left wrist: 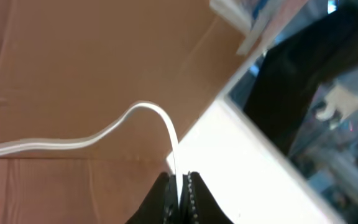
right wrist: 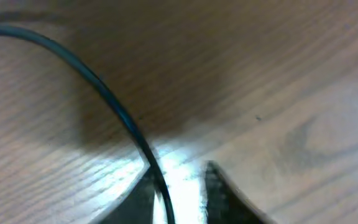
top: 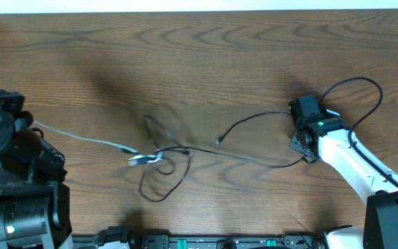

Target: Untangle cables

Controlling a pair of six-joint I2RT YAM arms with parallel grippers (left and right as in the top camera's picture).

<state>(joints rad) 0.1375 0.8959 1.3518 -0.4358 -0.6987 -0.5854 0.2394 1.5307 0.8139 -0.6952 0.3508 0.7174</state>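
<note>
A white cable (top: 81, 138) runs from my left gripper (top: 30, 125) across the wooden table to a knot (top: 150, 156) in the middle. There it crosses a black cable (top: 254, 160), which loops (top: 163, 181) toward the front and runs right to my right gripper (top: 302, 151). In the left wrist view my left gripper (left wrist: 181, 178) is shut on the white cable (left wrist: 104, 138), lifted off the table. In the right wrist view my right gripper (right wrist: 179, 175) is low over the table with its jaws apart, and the black cable (right wrist: 104, 93) passes between them against the left finger.
A second black strand (top: 251, 119) curves from the middle toward the right wrist. The arm's own black lead (top: 365, 86) arcs above the right arm. A brown cardboard wall (left wrist: 73, 62) and white panel edge (left wrist: 229, 143) show in the left wrist view.
</note>
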